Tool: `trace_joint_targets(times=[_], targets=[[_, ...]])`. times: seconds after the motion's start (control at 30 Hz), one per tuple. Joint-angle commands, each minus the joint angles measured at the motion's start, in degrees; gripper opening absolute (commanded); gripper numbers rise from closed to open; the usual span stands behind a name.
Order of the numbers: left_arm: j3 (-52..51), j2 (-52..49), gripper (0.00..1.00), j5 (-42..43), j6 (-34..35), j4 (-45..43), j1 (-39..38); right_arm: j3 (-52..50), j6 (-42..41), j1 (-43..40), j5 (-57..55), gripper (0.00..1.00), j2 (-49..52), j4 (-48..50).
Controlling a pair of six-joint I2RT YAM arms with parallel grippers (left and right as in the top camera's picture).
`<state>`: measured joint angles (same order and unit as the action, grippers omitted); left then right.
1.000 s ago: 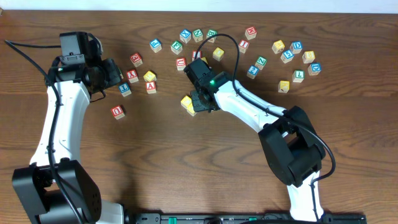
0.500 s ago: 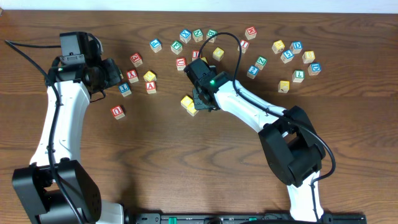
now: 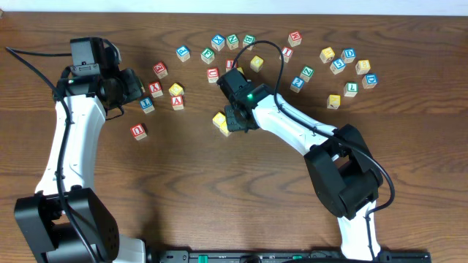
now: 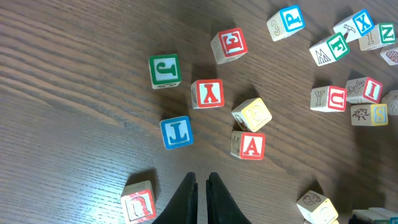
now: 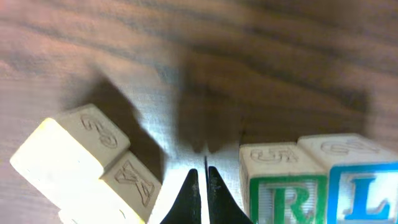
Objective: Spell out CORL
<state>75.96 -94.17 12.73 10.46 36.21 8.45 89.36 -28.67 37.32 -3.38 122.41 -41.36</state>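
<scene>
In the right wrist view, two pale yellow-faced cubes (image 5: 81, 163) lie together at the left. A white cube with a green R (image 5: 283, 190) and a white cube with a blue L (image 5: 364, 186) stand side by side at the right. My right gripper (image 5: 199, 177) is shut and empty, low over the table in the gap between the yellow cubes and the R cube. In the overhead view both yellow cubes show beside the right gripper (image 3: 232, 119); the arm hides R and L. My left gripper (image 4: 202, 185) is shut and empty, above bare wood.
Loose cubes lie around the left gripper: a red U (image 4: 138, 202), a blue one (image 4: 176, 132), a red A (image 4: 249, 145) and a green one (image 4: 165, 70). More cubes are scattered along the back (image 3: 219, 42) and at the back right (image 3: 347, 66).
My right gripper has shifted only slightly, and the yellow cubes beside it have not moved. The left arm has not moved.
</scene>
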Motion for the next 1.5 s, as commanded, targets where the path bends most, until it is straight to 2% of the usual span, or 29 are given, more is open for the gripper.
trace_joint_targets(times=[0.0, 0.43, 1.47], targets=[[0.66, -0.02, 0.07, -0.31, -0.72, 0.44, -0.17, -0.11, 0.37, 0.11, 2.95, 0.01, 0.46, -1.75], [0.66, -0.02, 0.07, -0.31, -0.72, 0.48, -0.17, -0.13, 0.39, 1.09, 9.75, 0.01, 0.50, -6.60], [0.66, -0.02, 0.08, 0.28, -0.70, 1.38, -0.17, -0.17, -1.55, 0.92, 9.49, 0.01, 3.32, 7.30]])
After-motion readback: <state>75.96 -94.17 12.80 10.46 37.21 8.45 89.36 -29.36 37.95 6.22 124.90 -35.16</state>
